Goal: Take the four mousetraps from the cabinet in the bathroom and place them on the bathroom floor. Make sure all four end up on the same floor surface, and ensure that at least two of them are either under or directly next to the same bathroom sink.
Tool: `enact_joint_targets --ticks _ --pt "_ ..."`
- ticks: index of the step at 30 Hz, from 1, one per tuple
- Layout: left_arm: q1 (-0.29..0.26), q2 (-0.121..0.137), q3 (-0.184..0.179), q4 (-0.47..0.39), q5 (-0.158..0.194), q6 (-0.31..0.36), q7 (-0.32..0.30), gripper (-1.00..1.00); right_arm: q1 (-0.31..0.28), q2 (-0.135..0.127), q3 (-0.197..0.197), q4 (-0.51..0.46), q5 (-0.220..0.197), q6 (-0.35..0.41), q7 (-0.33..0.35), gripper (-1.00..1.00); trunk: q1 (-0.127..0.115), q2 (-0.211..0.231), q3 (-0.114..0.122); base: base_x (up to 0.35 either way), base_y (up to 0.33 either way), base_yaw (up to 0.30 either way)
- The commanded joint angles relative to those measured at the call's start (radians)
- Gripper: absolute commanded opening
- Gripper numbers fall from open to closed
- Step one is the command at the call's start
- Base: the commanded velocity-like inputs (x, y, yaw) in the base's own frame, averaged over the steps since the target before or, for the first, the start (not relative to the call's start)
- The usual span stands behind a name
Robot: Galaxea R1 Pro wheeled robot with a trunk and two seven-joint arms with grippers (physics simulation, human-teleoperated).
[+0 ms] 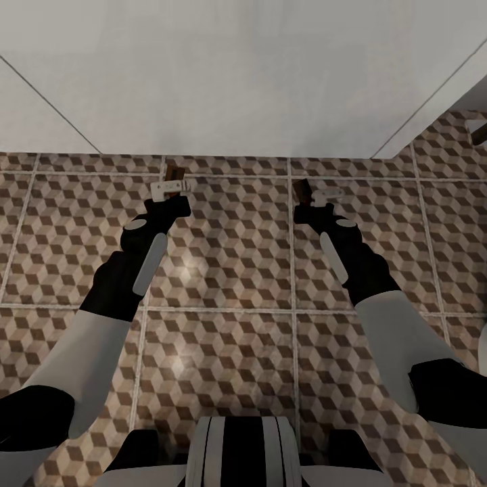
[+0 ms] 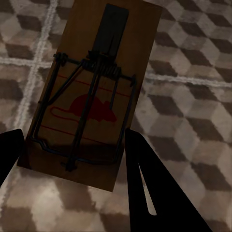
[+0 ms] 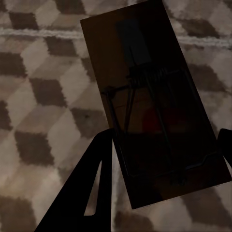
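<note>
With one mousetrap (image 2: 89,92) clamped in the left gripper (image 1: 170,191) and another mousetrap (image 3: 154,104) in the right gripper (image 1: 312,196) above the bathroom floor (image 1: 223,270), the placing step is in hand, and I think next both must lower and release.

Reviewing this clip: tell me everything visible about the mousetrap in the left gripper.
The mousetrap is a flat rectangular brown wooden board carrying a dark wire spring bar and frame, a dark flat plate toward one end, and a red mouse silhouette with thin red lines printed on its face. The left gripper is shut on one short end, its dark fingers on both sides. In the head view it is held out in front of the robot above the cube-patterned bathroom floor, near a white surface; nothing but the gripper visibly touches it.
</note>
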Motion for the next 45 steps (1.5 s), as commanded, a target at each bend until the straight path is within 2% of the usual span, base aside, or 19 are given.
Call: enact_joint_targets --ticks 1,45 --pt "0.000 0.001 -0.003 -0.001 0.008 0.003 0.009 -1.00 0.000 -0.001 0.003 -0.001 -0.010 0.004 -0.004 -1.00 0.000 0.000 -0.001 0.021 0.000 0.000" --pt "0.007 0.005 -0.002 -0.009 0.008 0.003 0.009 -1.00 0.000 -0.001 0.004 -0.001 -0.012 0.004 -0.002 -1.00 0.000 0.000 -0.001 0.038 0.000 0.000"
